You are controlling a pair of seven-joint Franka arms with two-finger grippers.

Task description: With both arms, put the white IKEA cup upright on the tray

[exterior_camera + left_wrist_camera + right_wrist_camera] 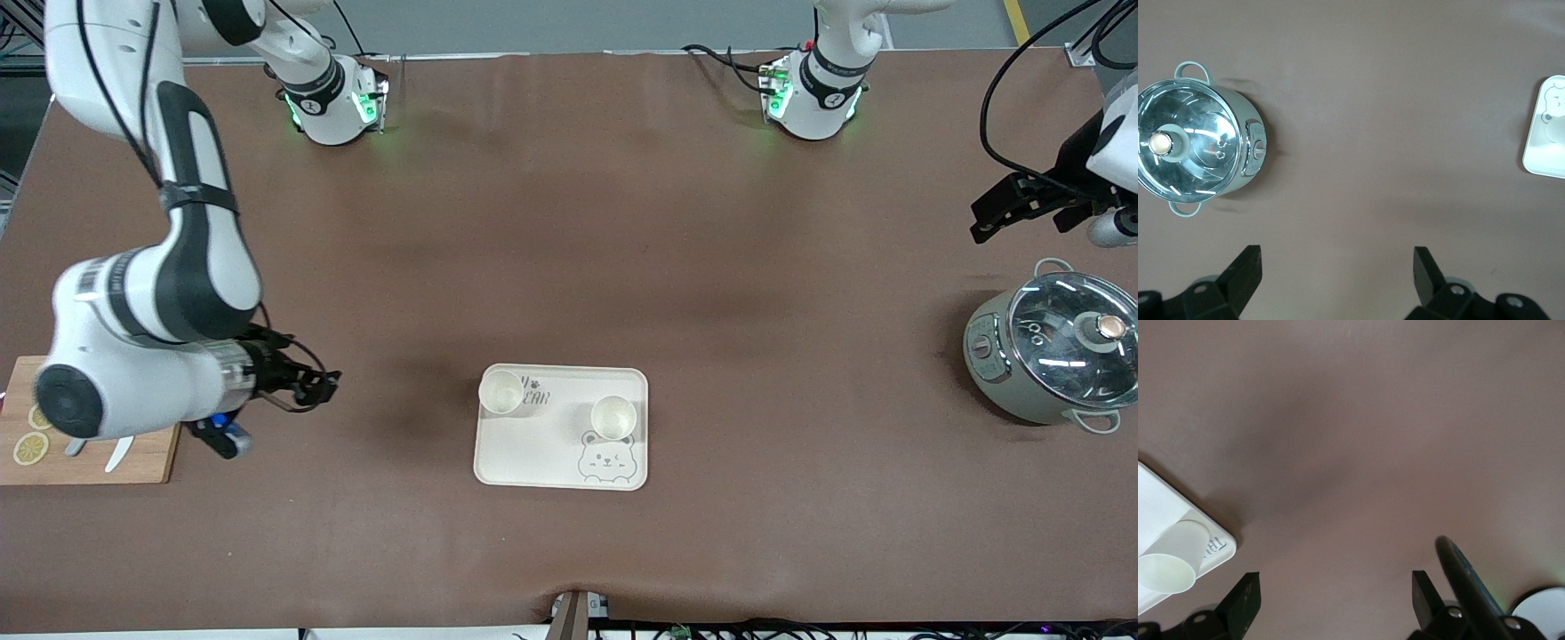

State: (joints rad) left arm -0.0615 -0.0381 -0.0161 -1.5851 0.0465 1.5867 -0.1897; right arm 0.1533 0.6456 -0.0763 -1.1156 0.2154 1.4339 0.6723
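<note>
- The tray [533, 462] lies nearest, carrying two upright white cups [500, 392] [613, 417].
- Cups look light, rigid, slick; best pinched across the rim.
- The right gripper [311, 388] and the left gripper [1000, 213] hang over the tabletop, jaws released.

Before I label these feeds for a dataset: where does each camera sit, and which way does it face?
Front view: high across the table, facing both arm bases; shows tray with two cups.
Left wrist view: on the left arm, looking down at the pot; open left end effector.
Right wrist view: looking down at the tray corner; open right end effector.
Shared: all three show the tray.
</note>
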